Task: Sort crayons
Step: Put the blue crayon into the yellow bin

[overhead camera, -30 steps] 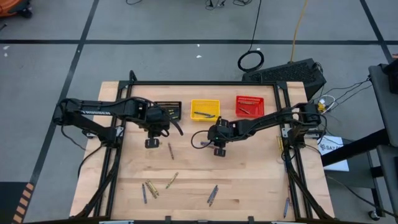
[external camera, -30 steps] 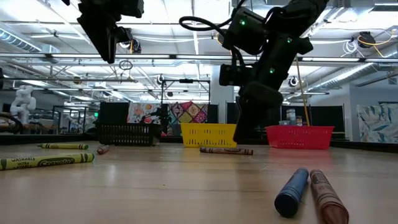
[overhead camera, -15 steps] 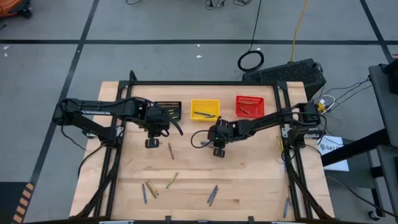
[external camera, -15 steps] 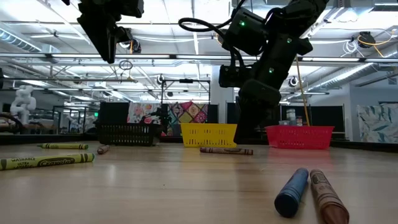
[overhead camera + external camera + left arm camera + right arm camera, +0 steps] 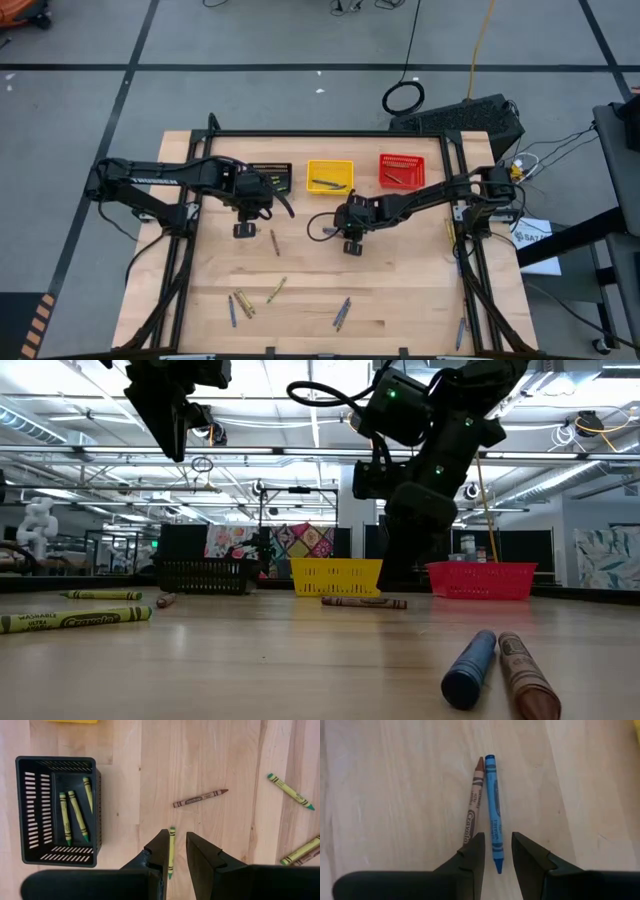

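Right wrist view: right hand [image 5: 495,851], fingers apart and empty, hovering mid-table over blue crayon [image 5: 493,810], long axis running straight into the gap, brown crayon [image 5: 472,805] touching alongside. Left hand [image 5: 173,851] apart too, above green crayon [image 5: 171,851].

Pale blond wooden table [image 5: 400,290], its grain running in long light planks. At the back, three mesh baskets: black basket [image 5: 30,810] with slotted walls, bright yellow basket [image 5: 329,176], vivid red basket [image 5: 401,170]. Inside the black one, olive-yellow crayons [image 5: 75,815] with green tips. Another olive-yellow crayon [image 5: 170,850] lies on the bare wood, and a brownish-red crayon [image 5: 200,798] with a dark printed wrapper. Under the right wrist, a bright blue crayon [image 5: 493,815] beside a brown crayon [image 5: 471,812] lettered in black. Both arms are dark, near black. The loose crayons at the table's front edge [image 5: 240,303] look yellowish and blue, though it's hard to tell from above.
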`<state>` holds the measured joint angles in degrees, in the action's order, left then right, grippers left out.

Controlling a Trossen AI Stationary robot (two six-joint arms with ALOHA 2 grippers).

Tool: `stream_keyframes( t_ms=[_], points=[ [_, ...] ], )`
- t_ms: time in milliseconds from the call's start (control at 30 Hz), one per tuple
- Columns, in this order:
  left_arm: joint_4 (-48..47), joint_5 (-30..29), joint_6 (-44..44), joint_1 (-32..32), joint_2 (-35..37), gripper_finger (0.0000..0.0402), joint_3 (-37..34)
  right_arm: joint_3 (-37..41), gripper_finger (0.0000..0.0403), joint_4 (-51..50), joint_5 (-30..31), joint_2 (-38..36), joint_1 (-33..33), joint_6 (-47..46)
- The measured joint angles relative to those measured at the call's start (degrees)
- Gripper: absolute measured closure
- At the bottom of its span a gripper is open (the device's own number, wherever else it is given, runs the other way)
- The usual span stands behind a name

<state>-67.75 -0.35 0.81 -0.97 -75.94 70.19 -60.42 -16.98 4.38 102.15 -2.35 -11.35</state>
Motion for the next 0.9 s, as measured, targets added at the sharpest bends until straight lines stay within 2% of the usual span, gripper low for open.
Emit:
stream_keyframes(
  t_ms=[900],
  points=[
    [0.54, -0.34, -0.01, 0.00, 0.00, 0.0338, 0.00, -0.13, 0.0319, 1.85, 0.00, 4.06, 0.94, -1.04]
  ],
)
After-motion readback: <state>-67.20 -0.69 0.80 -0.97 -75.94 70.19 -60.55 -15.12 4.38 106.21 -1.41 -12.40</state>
